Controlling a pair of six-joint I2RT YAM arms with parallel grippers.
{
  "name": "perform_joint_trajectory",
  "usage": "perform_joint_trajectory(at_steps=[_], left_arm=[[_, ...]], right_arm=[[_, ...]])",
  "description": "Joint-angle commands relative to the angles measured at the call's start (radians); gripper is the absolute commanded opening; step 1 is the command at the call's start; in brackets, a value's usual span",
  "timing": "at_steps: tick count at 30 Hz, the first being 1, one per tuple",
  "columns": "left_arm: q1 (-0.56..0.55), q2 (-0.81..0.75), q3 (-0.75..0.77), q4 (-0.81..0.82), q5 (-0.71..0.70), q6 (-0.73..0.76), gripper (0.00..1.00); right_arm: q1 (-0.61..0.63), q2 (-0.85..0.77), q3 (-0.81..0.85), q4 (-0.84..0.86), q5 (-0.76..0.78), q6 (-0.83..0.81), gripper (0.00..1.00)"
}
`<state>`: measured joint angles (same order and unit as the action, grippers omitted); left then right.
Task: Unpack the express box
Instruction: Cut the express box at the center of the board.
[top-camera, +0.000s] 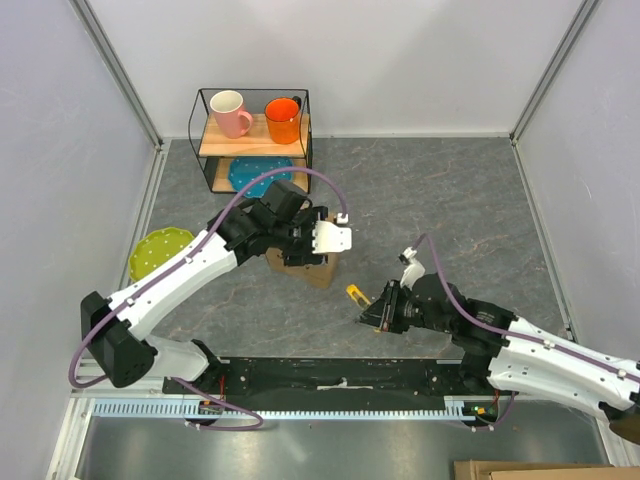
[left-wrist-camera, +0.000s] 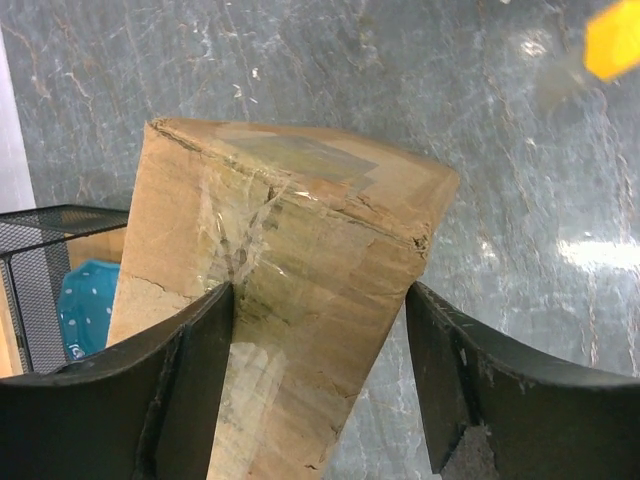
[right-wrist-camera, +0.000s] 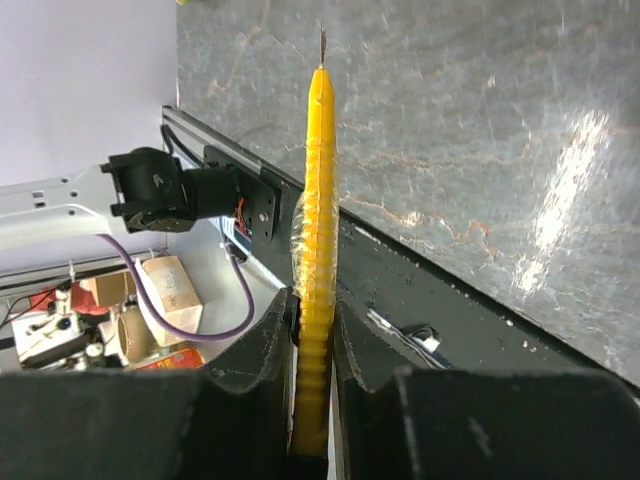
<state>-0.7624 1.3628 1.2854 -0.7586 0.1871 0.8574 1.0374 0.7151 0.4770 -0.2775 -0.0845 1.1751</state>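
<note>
Nearest to me, to the near right of the box, the right gripper (right-wrist-camera: 313, 310) is closed tight on a yellow cutter (right-wrist-camera: 318, 200). It clamps the cutter low on the handle, and the small blade tip points away from the wrist. The cutter sits apart from the box and does not touch it.

The box (left-wrist-camera: 300, 260) is held up above the grey table (top-camera: 450, 200). It is brown cardboard with scuffed corners, and clear tape runs over its top seam and down one side. The left gripper (left-wrist-camera: 320, 300) reaches over it with its jaws set wide, one on either side of the upper part. One finger looks to be against the cardboard and the other is against the far edge. I cannot tell whether they are squeezing the box.

I expect the box to be light and stiff at its edges, but soft mid-wall and slick where it is taped. I would hold it across two opposite walls, near the corners, leaving the seam free for the blade.

Left of the box lies a green plate (top-camera: 160, 252). Beyond the box a wire rack (top-camera: 308, 140) holds a pink mug (top-camera: 230, 112) and an orange mug (top-camera: 283, 120).
</note>
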Motion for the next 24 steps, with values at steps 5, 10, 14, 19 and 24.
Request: perform_joint_trajectory(at_steps=[5, 10, 14, 19, 24], left_arm=[[0.034, -0.085, 0.014, -0.269, 0.127, 0.149, 0.02], [0.084, -0.099, 0.057, -0.361, 0.282, 0.264, 0.02], [0.092, -0.097, 0.058, -0.361, 0.288, 0.287, 0.02], [0.118, -0.032, 0.110, -0.403, 0.295, 0.301, 0.02], [0.146, 0.027, 0.167, -0.444, 0.314, 0.310, 0.02]], right_arm=[[-0.013, -0.071, 0.231, -0.178, 0.155, -0.299, 0.00], [-0.013, 0.018, 0.353, -0.187, 0.086, -0.506, 0.00], [-0.014, 0.063, 0.396, -0.212, 0.028, -0.621, 0.00], [-0.013, 0.089, 0.376, -0.220, 0.071, -0.710, 0.00], [-0.013, 0.093, 0.316, -0.138, 0.040, -0.727, 0.00]])
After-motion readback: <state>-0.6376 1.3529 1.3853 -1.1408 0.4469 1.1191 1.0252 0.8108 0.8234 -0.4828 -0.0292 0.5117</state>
